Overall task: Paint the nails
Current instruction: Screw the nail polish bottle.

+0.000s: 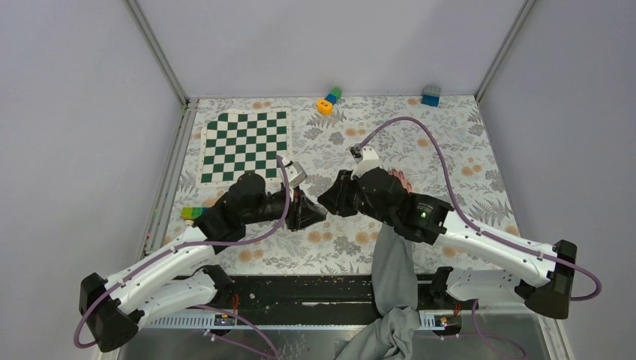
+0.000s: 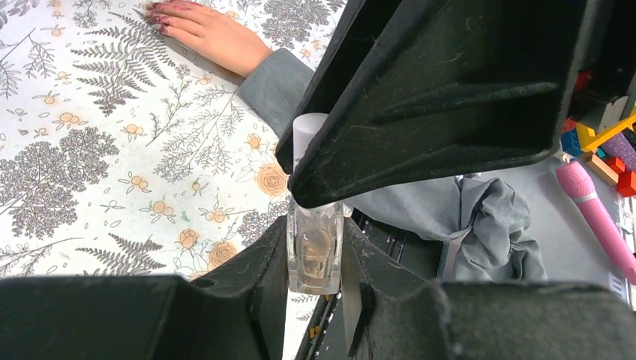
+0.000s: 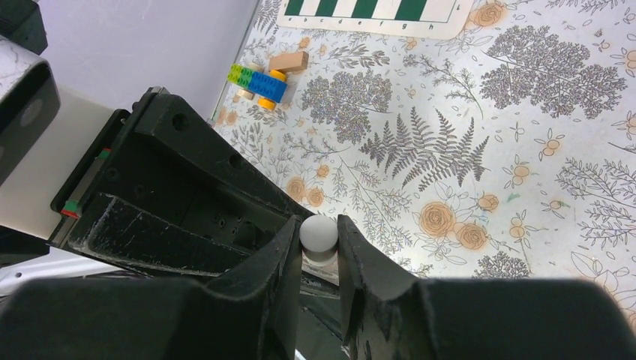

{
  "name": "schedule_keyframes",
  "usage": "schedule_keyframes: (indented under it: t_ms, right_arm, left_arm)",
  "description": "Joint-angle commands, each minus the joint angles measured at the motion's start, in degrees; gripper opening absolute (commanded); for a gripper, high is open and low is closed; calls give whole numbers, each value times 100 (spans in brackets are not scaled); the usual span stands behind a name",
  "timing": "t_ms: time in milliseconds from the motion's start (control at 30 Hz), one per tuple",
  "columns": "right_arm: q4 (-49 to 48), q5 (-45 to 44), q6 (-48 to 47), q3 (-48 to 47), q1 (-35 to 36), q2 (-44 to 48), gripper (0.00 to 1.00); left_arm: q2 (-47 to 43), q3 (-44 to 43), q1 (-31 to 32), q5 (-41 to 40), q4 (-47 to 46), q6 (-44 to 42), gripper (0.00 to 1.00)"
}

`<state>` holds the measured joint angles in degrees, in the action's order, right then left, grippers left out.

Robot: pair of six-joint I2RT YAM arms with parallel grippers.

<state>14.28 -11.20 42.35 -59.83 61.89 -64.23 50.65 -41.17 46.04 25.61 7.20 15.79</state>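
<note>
Item one, near edge: a grey sleeve (image 1: pixel 394 270) climbs from the table (image 1: pixel 465 150) rim away from you, passing under your right arm.

Item two, mid-table: your left gripper (image 2: pixel 315 259), fingers clamped on a small clear bottle (image 2: pixel 315 247). The bottle's long axis points out of those fingers towards your other arm.

Item three, meeting it head-on: your right gripper (image 3: pixel 319 251), fingers closed on the bottle's white cap (image 3: pixel 318 232). Whether the cap is loosened, you cannot tell.

Item four, just beyond the sleeve: the hand (image 2: pixel 210 34), flat on the floral cloth, palm down. Its long axis follows the sleeve, fingertips pointing to the far side. The nails (image 2: pixel 161 15) show dark red at those tips.

Bearing: the nails lie to the right of where the two grippers meet, beside and partly beneath your right wrist, behind its fingertips. Your right arm is the nearer one; it would likely have to draw back and turn to reach them.

Item five, far left: a chessboard (image 1: pixel 244 146), well apart from everything above.
</note>
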Motion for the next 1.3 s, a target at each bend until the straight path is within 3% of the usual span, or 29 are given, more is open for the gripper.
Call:
schedule_keyframes:
  t_ms: [0,167,367,600,767,967,1267]
  right_arm:
    - [64,219,10,-46,201,201,33]
    - [-66,61,-188,-6,201,515,54]
    - [13,-332,-429,18,203,911,65]
    - [-648,-48,-1333,582,201,1761,65]
    - [-1678,1787,-2189,890,201,2373,64]
    - [-1707,2748,-2711,769,203,2330,63]
    - [-2500,2958,-2684,960,201,2299,65]
  left_arm:
    - [-13,-330,-34,-121,-928,-138,0]
    - [16,-316,-17,164,-1041,-147,0]
    - [19,-326,36,382,-1099,-190,0]
    - [-68,-296,45,1227,-1507,-72,0]
    - [-64,-269,41,2267,-2059,234,0]
    - [-12,-340,113,3161,-2443,506,0]
    - [40,-409,341,3626,-2513,574,0]
